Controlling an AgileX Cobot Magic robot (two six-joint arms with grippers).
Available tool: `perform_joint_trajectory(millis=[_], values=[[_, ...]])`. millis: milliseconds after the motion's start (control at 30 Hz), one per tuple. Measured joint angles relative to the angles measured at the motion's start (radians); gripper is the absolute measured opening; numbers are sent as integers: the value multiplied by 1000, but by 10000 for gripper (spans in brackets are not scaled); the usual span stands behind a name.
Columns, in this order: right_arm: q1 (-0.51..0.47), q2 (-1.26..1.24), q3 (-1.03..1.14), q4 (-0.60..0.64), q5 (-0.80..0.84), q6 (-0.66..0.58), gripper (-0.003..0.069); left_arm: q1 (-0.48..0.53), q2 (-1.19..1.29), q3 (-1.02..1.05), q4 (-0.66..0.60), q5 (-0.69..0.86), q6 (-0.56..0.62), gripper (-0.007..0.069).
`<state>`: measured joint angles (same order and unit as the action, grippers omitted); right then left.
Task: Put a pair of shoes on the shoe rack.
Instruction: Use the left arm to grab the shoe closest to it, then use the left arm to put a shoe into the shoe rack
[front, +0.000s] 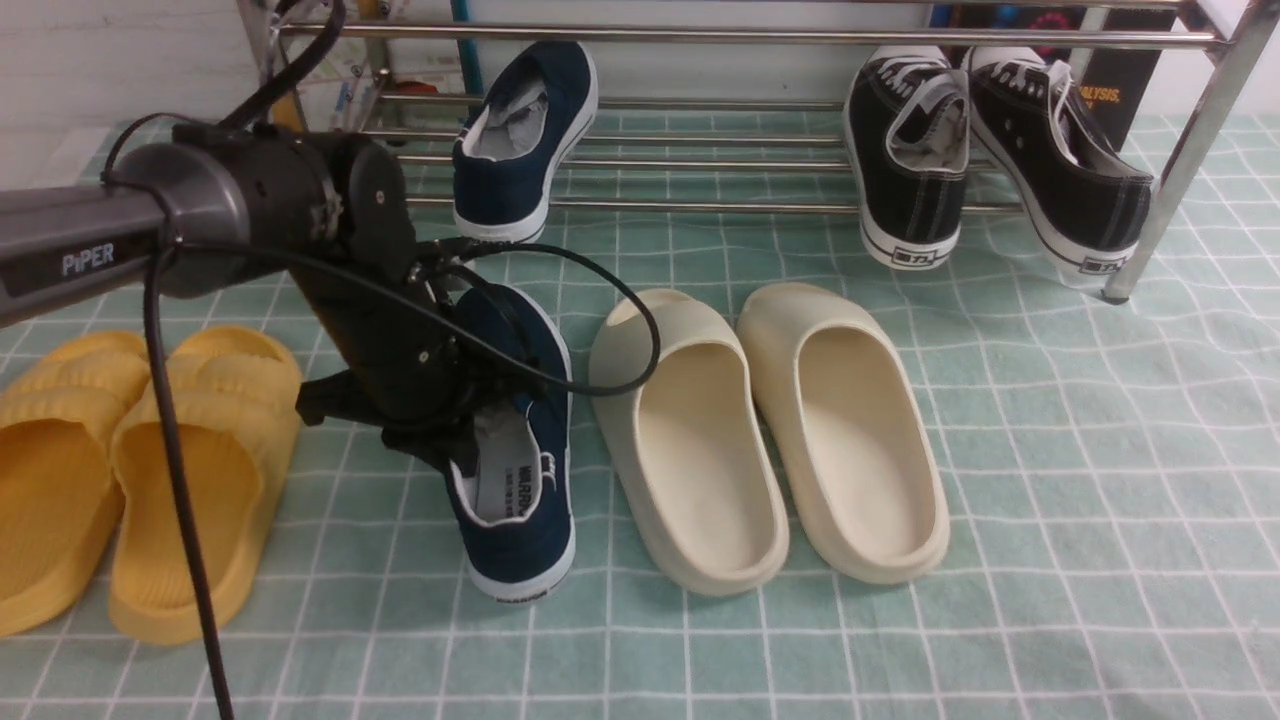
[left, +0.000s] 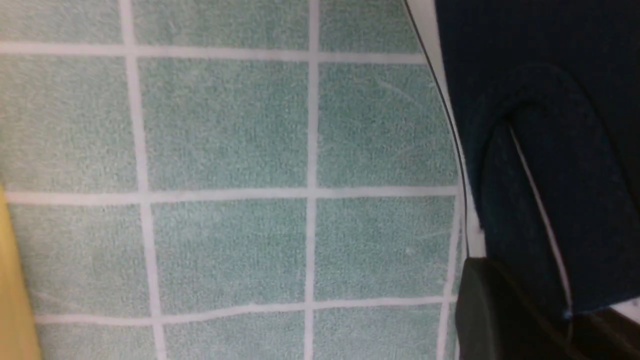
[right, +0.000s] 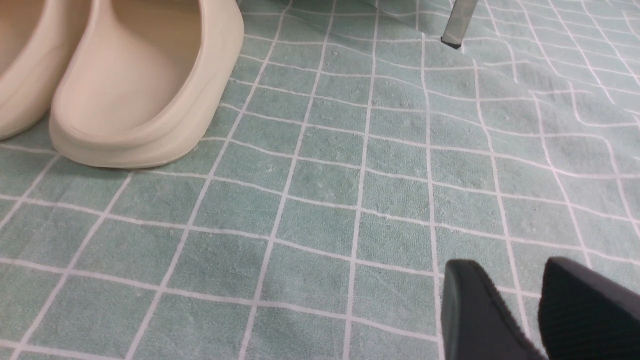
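Stock, left to right. At the left edge, yellow slides (front: 150, 470). My left gripper (front: 452, 448) is down at the left wall of a navy shoe (front: 520, 480) lying on the checked cloth (front: 1050, 450), mid-left; I cannot tell how tightly it has closed. At the far edge, the second navy shoe (front: 525, 140) leans heel-down on the shoe rack (front: 700, 36). Cream slides (front: 760, 430) are in the centre. Black sneakers (front: 990, 150) are at the rack's right end. My right gripper (right: 511, 272) has its fingers parted, holding nothing, over bare cloth.

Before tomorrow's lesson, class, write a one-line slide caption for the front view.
Left fingers at the navy shoe on the cloth; its mate already leans on the shoe rack.
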<state>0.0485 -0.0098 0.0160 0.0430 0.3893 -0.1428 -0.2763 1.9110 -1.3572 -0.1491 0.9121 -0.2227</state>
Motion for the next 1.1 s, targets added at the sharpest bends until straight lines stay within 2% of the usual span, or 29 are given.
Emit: perform_joint_trajectory(millis=[100,233,433,633,933,1100], values=[[0,0,0,0,0,0,240,0,-21,-14,5,68,23,-2],[0,0,0,0,0,0,240,0,-133,-79,-10,241,99,-2],[0,0,0,0,0,0,240,0,-173,-216,-81,253,164,-2],[0,0,0,0,0,0,240,0,-9,-437,-84,265,157,-2],[0,0,0,0,0,0,240,0,343,-979,-102,339,119,-2],[0,0,0,0,0,-1,240,0,478,-1177,-104,339,86,-2]])
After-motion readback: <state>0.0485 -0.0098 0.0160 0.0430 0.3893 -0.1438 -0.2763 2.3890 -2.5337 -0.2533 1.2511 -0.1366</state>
